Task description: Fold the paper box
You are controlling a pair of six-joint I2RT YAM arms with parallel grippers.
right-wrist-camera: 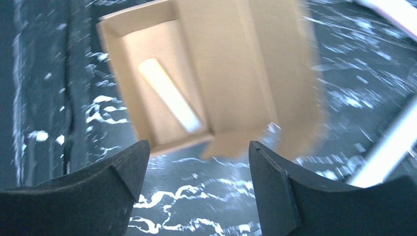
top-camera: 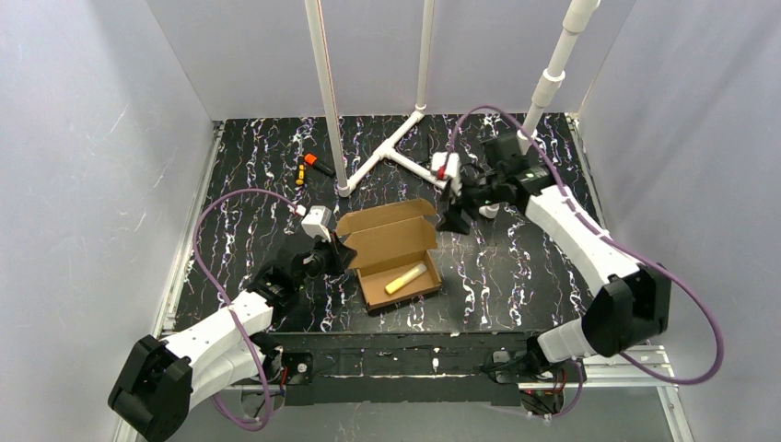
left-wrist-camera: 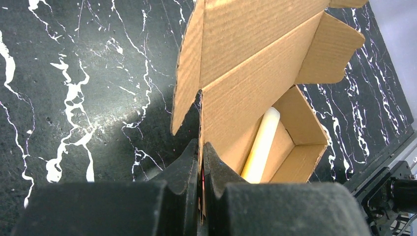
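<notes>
The paper box [top-camera: 391, 241] sits near the middle of the black, white-veined table [top-camera: 516, 267], its tray open and its lid flap tilted back toward 12 o'clock, side tabs spread. A pale yellow stick [top-camera: 406, 277] lies slantwise on the tray floor. At the box's 9 o'clock the left gripper [left-wrist-camera: 200, 147] is pinched tight on the left edge of the raised lid, fingers pressed on both faces of the sheet. At the box's 2 o'clock, off the cardboard, the right gripper [right-wrist-camera: 199, 152] hangs with its fingers spread wide and nothing between them; its camera looks down on the tray and lid, blurred. A white pipe frame [top-camera: 396, 152] lies on the table at 12 o'clock, small orange and red pieces [top-camera: 311, 166] at 11 o'clock.
</notes>
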